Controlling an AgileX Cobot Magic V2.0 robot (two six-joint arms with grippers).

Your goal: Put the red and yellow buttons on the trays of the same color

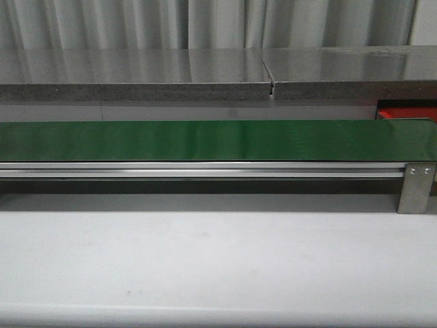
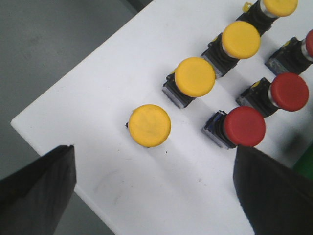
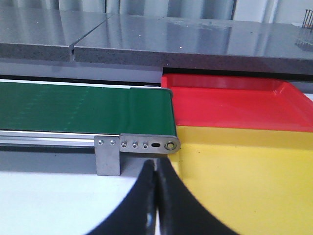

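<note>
Two dark fingers (image 2: 36, 188) of my left gripper (image 2: 154, 196) stand spread wide, empty, above the white tabletop (image 2: 98, 83). At twelve o'clock from them sits the nearest yellow round-capped plastic push-button (image 2: 149, 125), more yellow and red ones (image 2: 244, 126) behind. I judge them light, rigid, with slick domes; I'd pinch the dark body under the cap. My right gripper (image 3: 156, 196) is pressed closed on nothing, facing the flat bright red tray (image 3: 230, 100) and yellow tray (image 3: 244, 181) beside the long green belt (image 1: 205, 140). Grey curtain behind.

Yellow buttons (image 2: 149, 125) and red buttons (image 2: 244, 126) in rows; red tray (image 3: 234, 100) touching yellow tray (image 3: 244, 181).
</note>
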